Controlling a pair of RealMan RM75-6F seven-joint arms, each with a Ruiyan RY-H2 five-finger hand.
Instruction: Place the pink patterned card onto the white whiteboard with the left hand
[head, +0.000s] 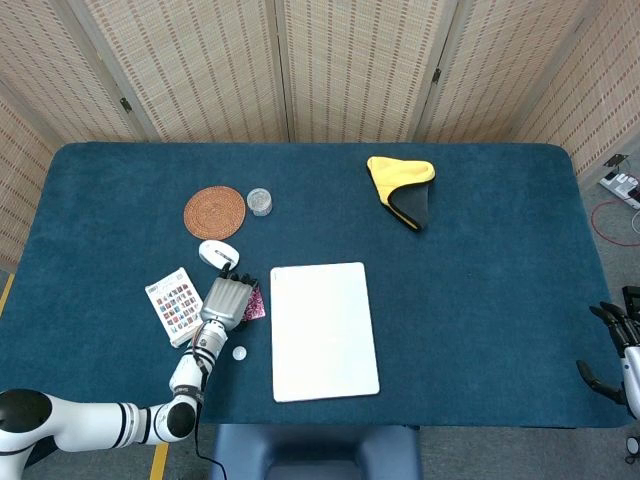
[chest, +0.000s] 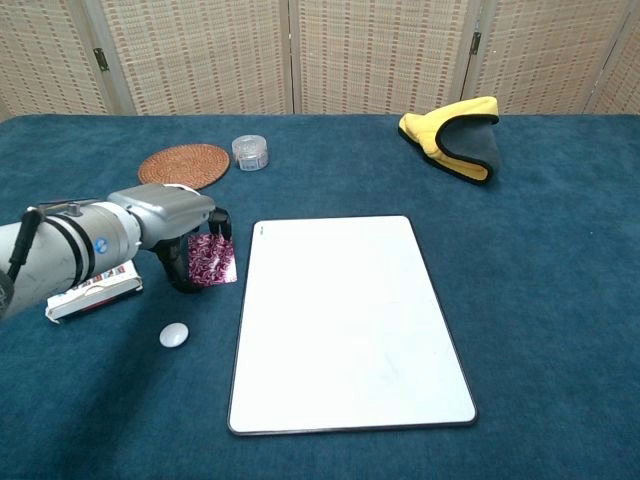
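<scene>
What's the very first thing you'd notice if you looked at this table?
Probably the big white rectangular whiteboard lying flat in the middle of the dark blue table. Just left of it, the left robot hand holds a small pink patterned card, not yet over the board. At the far side sits a bright yellow and grey folded cloth.
</scene>
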